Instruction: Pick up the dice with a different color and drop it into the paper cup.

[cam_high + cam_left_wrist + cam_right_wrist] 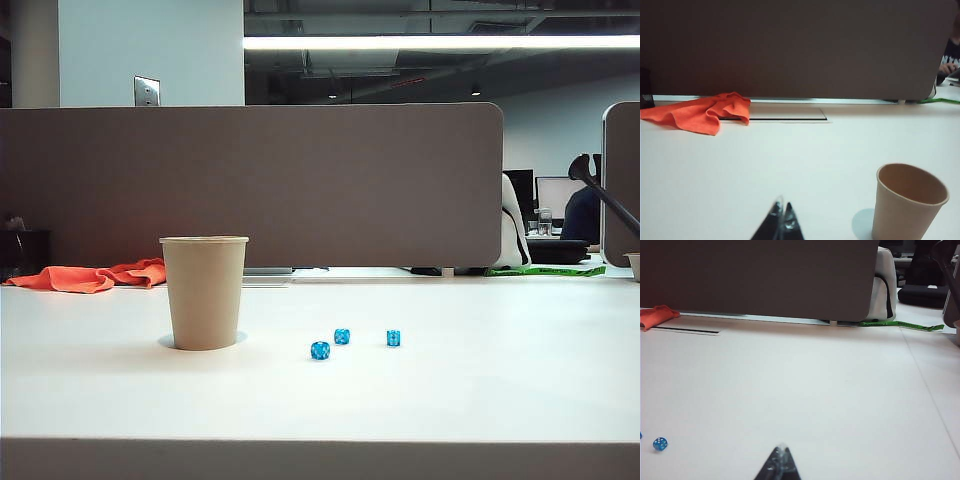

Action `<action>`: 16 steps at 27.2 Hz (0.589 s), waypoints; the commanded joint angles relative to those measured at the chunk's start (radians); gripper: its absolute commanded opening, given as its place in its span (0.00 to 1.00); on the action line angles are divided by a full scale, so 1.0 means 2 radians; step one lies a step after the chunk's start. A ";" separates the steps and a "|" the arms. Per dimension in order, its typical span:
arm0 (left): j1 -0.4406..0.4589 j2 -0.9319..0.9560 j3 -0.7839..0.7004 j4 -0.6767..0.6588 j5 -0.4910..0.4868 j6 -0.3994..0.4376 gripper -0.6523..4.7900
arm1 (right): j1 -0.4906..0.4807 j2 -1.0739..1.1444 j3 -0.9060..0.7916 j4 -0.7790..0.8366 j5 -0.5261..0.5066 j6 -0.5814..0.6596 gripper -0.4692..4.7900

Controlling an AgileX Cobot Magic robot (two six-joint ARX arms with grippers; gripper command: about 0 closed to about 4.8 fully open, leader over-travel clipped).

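The tan paper cup (204, 292) stands upright on the white table (450, 390), left of centre. Three blue dice (320, 350) (342, 336) (393, 338) lie just right of it. The dice with a different color is out of view in every frame. Neither arm shows in the exterior view. In the left wrist view my left gripper (782, 206) is shut, its tips together with nothing between them, and the cup (907, 205) stands off to one side, its mouth open toward the camera. My right gripper (781, 449) is shut and empty over bare table, a blue die (660, 443) well off to its side.
An orange cloth (90, 277) lies at the back left of the table, also in the left wrist view (700, 112). A grey partition (250, 180) walls off the far edge. A green strip (900, 325) lies by the partition's end.
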 commanded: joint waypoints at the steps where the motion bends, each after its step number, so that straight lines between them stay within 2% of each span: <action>1: -0.009 -0.019 0.002 -0.003 -0.007 -0.006 0.11 | 0.001 0.000 -0.001 0.037 -0.002 -0.001 0.09; 7: -0.017 -0.051 0.002 -0.033 -0.017 -0.006 0.11 | 0.001 0.000 -0.001 0.075 -0.003 -0.001 0.09; 12: -0.017 -0.051 0.002 -0.030 -0.016 -0.017 0.11 | 0.000 0.000 -0.001 0.089 -0.040 -0.029 0.09; 16: -0.017 -0.051 0.002 -0.035 -0.019 -0.010 0.11 | -0.002 0.000 -0.001 0.058 -0.007 -0.030 0.09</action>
